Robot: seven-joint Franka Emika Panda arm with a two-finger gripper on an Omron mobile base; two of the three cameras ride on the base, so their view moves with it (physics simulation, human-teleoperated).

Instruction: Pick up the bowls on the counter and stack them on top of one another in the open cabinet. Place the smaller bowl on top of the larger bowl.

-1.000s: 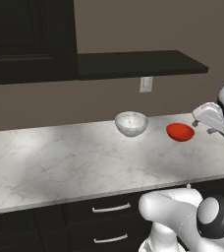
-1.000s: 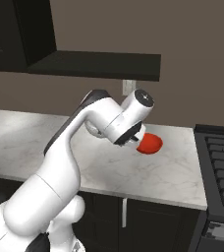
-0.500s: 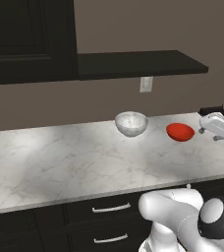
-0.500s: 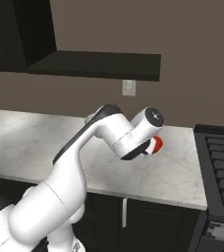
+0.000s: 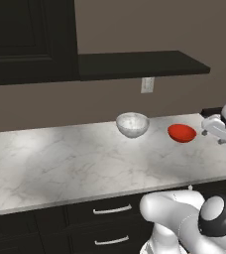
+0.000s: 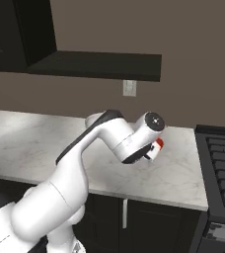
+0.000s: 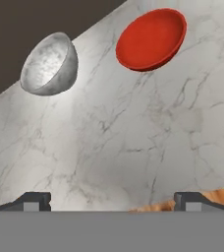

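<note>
On the marble counter (image 5: 60,163) both bowls sat apart, red bowl (image 7: 151,38) straight ahead of the empty, wide-spread gripper (image 7: 112,201), speckled white bowl (image 7: 49,64) further off toward the wall side.

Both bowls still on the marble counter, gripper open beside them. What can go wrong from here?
1. The open gripper points at bare white marble counter, so a straight descent would likely miss both bowls.
2. The small red bowl sits nearer than the white-grey speckled bowl; taking it first risks the wrong stacking order on the black shelf board.
</note>
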